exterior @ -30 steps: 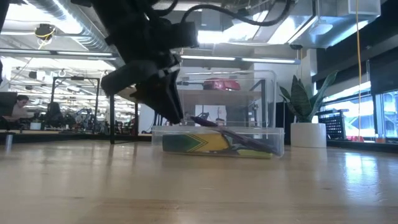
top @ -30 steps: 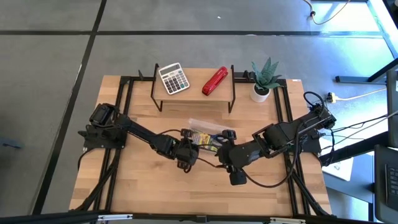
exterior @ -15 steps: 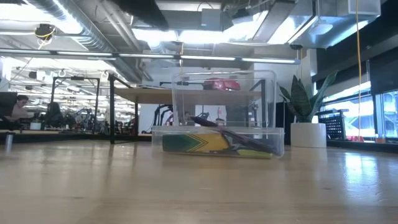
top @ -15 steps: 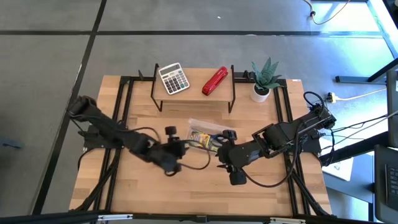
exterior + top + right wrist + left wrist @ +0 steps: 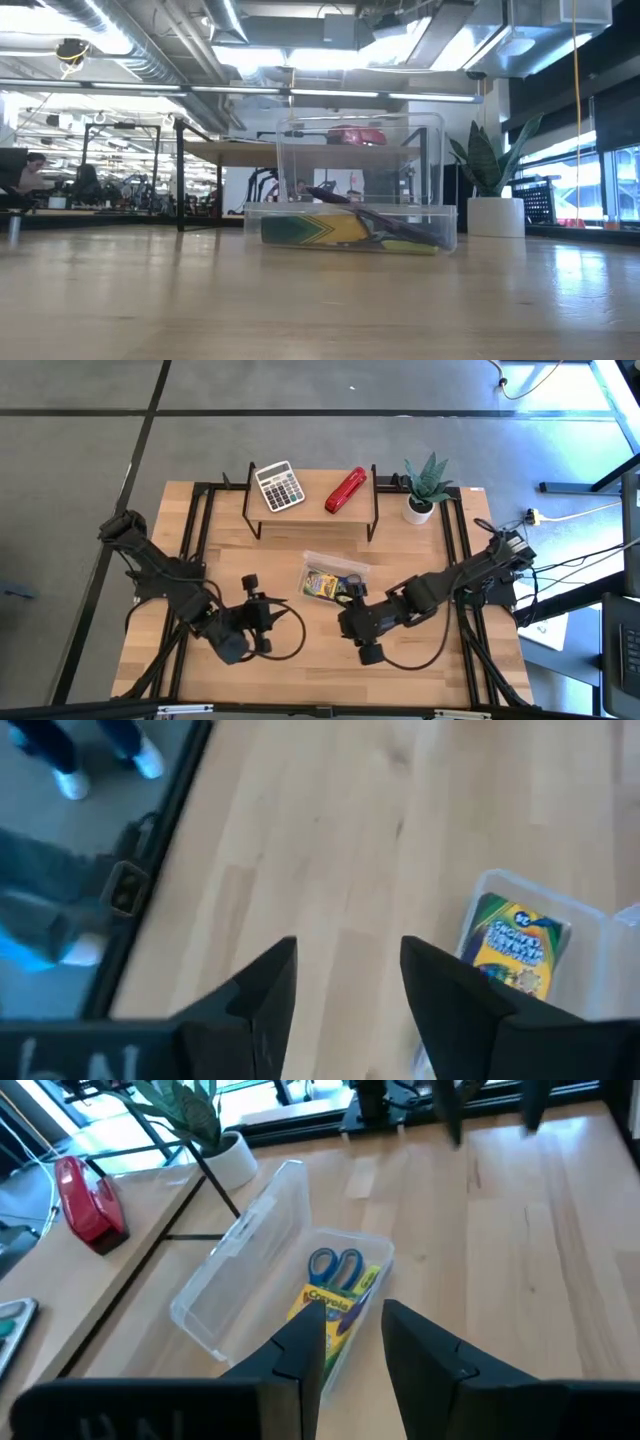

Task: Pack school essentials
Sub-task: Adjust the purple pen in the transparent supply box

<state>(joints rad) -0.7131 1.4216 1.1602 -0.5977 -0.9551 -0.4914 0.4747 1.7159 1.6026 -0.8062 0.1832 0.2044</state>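
A clear plastic case [image 5: 335, 575] lies mid-table on its base with its lid [image 5: 240, 1260] swung open. Inside lie blue-handled scissors [image 5: 335, 1267], a yellow-green printed box [image 5: 330, 1308] and a dark purple pen [image 5: 400, 228]. The tiny yellow block I cannot make out. My left gripper [image 5: 256, 600] hovers left of the case, on its near side, open [image 5: 352, 1342] and empty. My right gripper [image 5: 350, 618] hovers just on the near side of the case, open [image 5: 345, 985] and empty. Neither gripper shows in the low view.
A black wire shelf at the far edge carries a grey calculator [image 5: 279, 486] and a red stapler [image 5: 346, 490]. A potted plant [image 5: 421, 490] stands at the far right. Bare wood [image 5: 310, 670] stretches toward the near edge.
My left gripper has drawn back from the case toward the table's near-left and risen out of the low view. My right gripper has shifted slightly toward the near edge. The case and its contents have stayed put.
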